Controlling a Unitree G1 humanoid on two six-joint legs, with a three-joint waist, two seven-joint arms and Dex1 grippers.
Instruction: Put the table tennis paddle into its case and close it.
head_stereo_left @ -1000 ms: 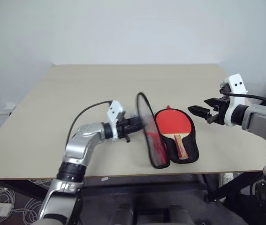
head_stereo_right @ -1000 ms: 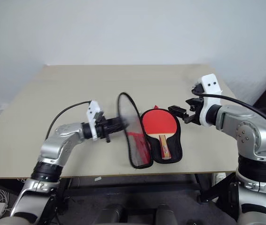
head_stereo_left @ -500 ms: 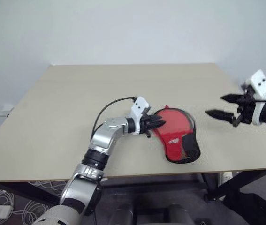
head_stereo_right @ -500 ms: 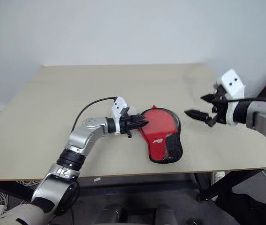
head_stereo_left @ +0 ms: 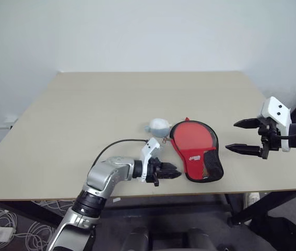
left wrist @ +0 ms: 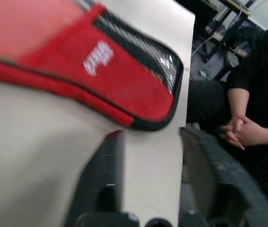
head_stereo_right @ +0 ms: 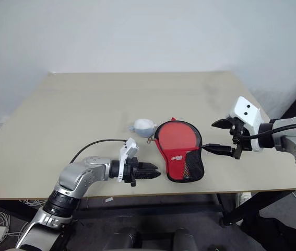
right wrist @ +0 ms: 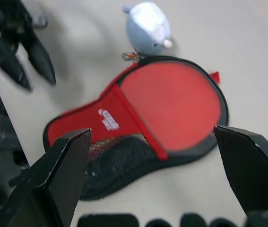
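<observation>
On the bench point(head_stereo_left: 85, 115), seen from the head camera, the case point(head_stereo_left: 196, 151) lies flat near the front edge, its flap folded over; the paddle is inside, its red face showing through. Red fabric and black mesh suggest a light, soft cover around a stiff blade, likely to slide on the smooth top if pushed from one side. Its black trim along the rim looks the best place to pinch, with the zip pull the part to find. A small whitish lump point(head_stereo_left: 158, 126) sits just beside the round end, on the far left side. The left hand point(head_stereo_left: 172, 173) hovers by the handle end, just left of it, fingers apart and holding nothing. The right hand point(head_stereo_left: 244, 137) hangs to the right of the case, spread wide and empty.

From the left wrist, the mesh-pocketed handle end point(left wrist: 138, 80) reaches close to the bench's front edge, leaving little room there. A seated person's clasped hands point(left wrist: 242, 132) show beyond the edge.

From the right wrist, the whole case point(right wrist: 143, 123) lies between the wide-set fingers point(right wrist: 60, 179), the lump point(right wrist: 149, 26) touching or nearly touching its round end, and the left hand point(right wrist: 27, 56) poised by the handle end.
</observation>
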